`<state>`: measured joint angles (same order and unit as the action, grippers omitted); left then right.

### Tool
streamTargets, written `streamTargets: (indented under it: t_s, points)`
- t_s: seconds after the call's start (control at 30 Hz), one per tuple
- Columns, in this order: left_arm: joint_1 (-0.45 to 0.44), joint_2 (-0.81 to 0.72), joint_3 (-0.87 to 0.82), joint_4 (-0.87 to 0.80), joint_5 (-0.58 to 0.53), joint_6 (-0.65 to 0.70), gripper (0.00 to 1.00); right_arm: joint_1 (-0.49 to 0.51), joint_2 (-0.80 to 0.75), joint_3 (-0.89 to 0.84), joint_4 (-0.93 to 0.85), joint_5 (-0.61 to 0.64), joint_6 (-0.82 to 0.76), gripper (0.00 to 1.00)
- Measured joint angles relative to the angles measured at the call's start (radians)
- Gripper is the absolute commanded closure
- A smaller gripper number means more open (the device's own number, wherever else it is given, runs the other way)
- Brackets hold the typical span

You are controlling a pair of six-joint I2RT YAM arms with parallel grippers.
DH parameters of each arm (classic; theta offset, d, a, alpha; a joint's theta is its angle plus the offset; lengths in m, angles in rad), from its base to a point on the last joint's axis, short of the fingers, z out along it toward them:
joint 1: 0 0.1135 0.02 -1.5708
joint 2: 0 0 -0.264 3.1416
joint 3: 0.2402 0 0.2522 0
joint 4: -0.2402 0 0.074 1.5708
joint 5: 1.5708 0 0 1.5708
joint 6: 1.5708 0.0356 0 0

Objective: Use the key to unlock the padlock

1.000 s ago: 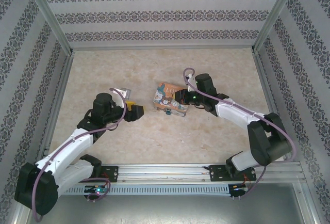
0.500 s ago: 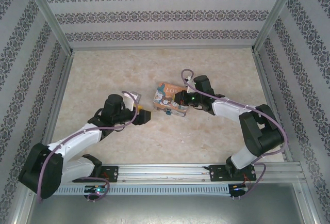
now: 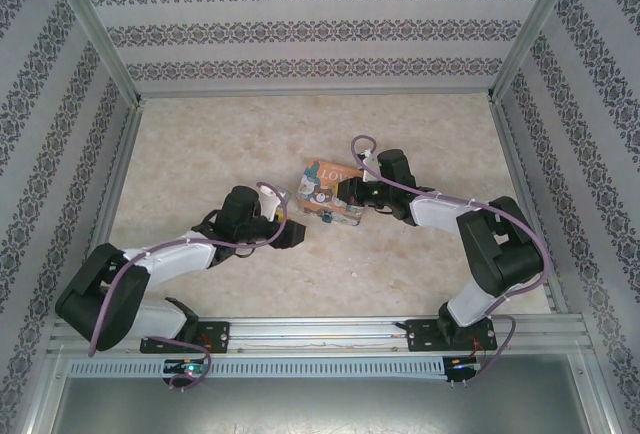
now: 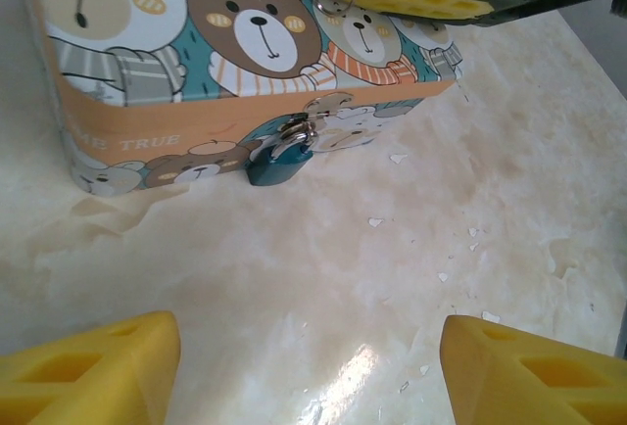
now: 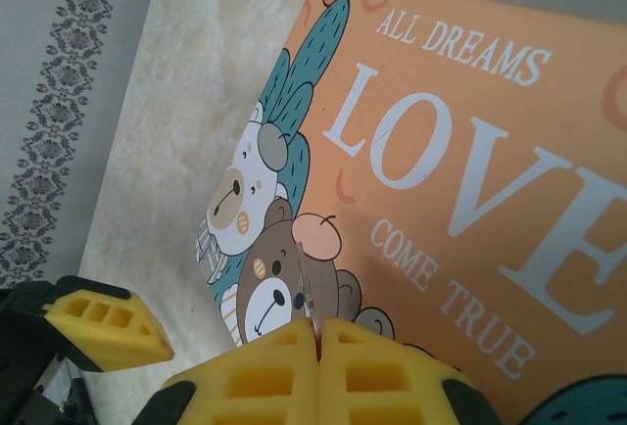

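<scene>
The padlock (image 4: 278, 162) is tiny, with a teal body and a thin silver shackle. It hangs from the clasp on the front wall of the colourful bear tin (image 4: 147, 72), resting on the table. In the top view the padlock (image 3: 325, 219) sits at the tin's near side. My left gripper (image 4: 312, 376) is open, low over the table just short of the padlock, nothing between its yellow fingers. My right gripper (image 5: 318, 332) is shut on the key (image 5: 306, 293), whose thin silver blade pokes out above the tin lid (image 5: 470, 180).
The tin (image 3: 330, 194) stands mid-table between both arms. Small white flakes (image 4: 392, 159) lie on the marble-look tabletop (image 3: 230, 144) near the padlock. Patterned walls and metal posts enclose the table on three sides.
My left arm has swung right and forward, bringing its open gripper close to the tin's front. The right gripper has stayed over the tin, still shut.
</scene>
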<state>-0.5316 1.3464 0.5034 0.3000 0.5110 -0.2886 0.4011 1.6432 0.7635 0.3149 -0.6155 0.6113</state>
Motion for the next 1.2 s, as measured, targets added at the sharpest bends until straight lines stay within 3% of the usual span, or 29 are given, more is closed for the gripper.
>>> streamTargets:
  t_s: [0.47,1.2]
  points:
    - [-0.006,0.148,0.039,0.106,-0.019,-0.044,0.38,0.012,0.069,0.003,0.147,-0.031,0.023,1.00]
    - [-0.032,0.390,0.150,0.227,-0.094,-0.152,0.43,0.016,0.089,0.010,0.177,-0.040,0.042,1.00]
